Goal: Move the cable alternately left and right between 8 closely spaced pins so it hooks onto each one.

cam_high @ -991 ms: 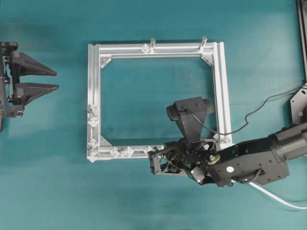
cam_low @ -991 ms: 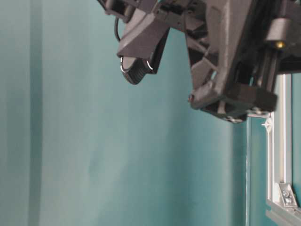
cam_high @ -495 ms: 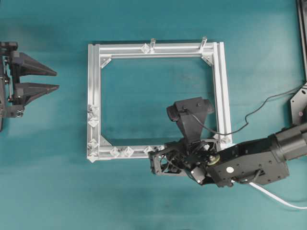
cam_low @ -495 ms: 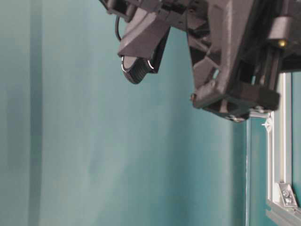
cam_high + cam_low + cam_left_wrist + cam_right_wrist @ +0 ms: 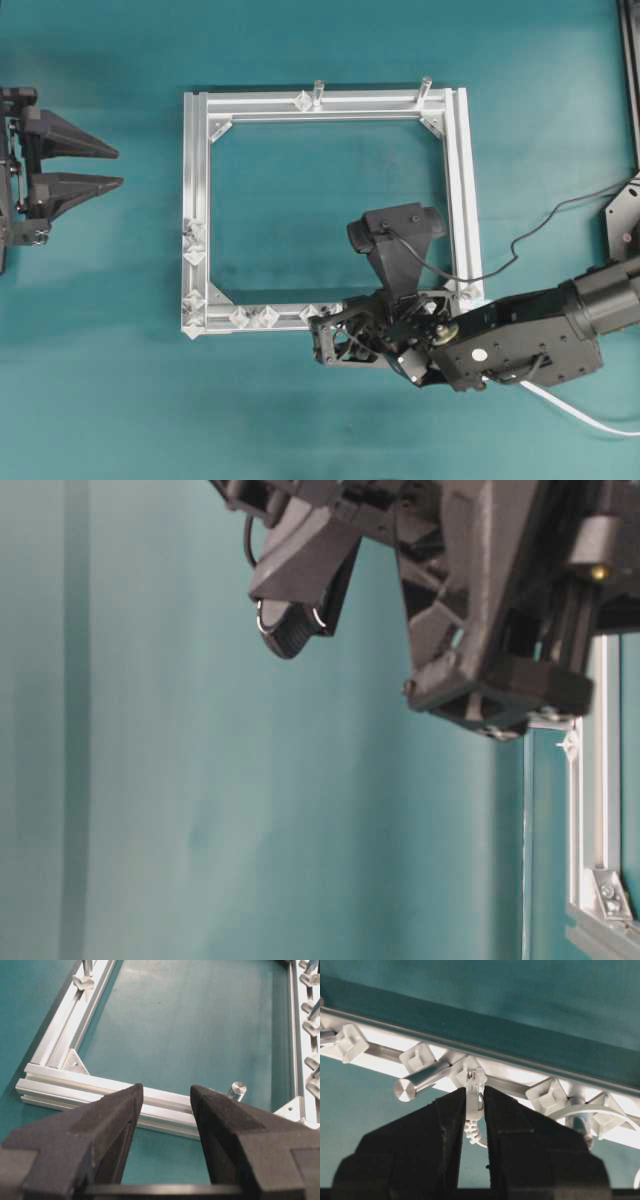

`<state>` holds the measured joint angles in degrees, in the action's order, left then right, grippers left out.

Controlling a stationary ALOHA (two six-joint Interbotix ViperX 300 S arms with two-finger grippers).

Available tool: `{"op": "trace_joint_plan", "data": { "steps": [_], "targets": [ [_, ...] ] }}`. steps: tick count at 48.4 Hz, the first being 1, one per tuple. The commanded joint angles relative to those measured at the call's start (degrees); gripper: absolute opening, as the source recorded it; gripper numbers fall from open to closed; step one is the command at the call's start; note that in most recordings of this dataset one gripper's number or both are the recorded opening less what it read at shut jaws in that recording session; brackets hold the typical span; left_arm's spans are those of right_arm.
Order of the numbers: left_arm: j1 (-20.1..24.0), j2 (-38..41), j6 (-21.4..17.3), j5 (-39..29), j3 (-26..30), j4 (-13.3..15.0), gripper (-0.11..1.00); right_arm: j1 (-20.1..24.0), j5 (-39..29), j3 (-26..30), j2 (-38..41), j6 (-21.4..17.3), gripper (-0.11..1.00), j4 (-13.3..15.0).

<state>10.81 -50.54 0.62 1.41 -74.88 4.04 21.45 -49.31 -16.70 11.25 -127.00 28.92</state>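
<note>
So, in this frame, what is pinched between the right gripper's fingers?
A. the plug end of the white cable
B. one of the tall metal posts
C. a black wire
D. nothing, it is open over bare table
A: in the right wrist view the right gripper is shut on the pale plug of the cable, held right at a pin on the frame.

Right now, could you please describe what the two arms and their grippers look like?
Both are matte black. The left gripper has two tapered, wedge-shaped fingers with grainy black pads. The right gripper has similar dark padded fingers; its arm is bulky, carries a black camera housing and trails a thin black wire.
</note>
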Motion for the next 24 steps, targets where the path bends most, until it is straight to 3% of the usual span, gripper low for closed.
{"op": "trace_joint_plan", "data": {
  "steps": [1,12,24],
  "targets": [
    [-0.2,0.2,0.4,0.4,0.6,-0.2,0.53,1.0,-0.1,1.8,-0.8,-0.1,0.14,-0.5],
    [-0.2,0.2,0.4,0.4,0.5,-0.2,0.53,2.5,-1.4,2.1,-0.8,-0.7,0.14,-2.6],
    [-0.2,0.1,0.4,0.4,0.5,-0.2,0.53,5.2,-2.4,2.9,-0.2,-4.7,0.14,-3.1]
  ]
}}
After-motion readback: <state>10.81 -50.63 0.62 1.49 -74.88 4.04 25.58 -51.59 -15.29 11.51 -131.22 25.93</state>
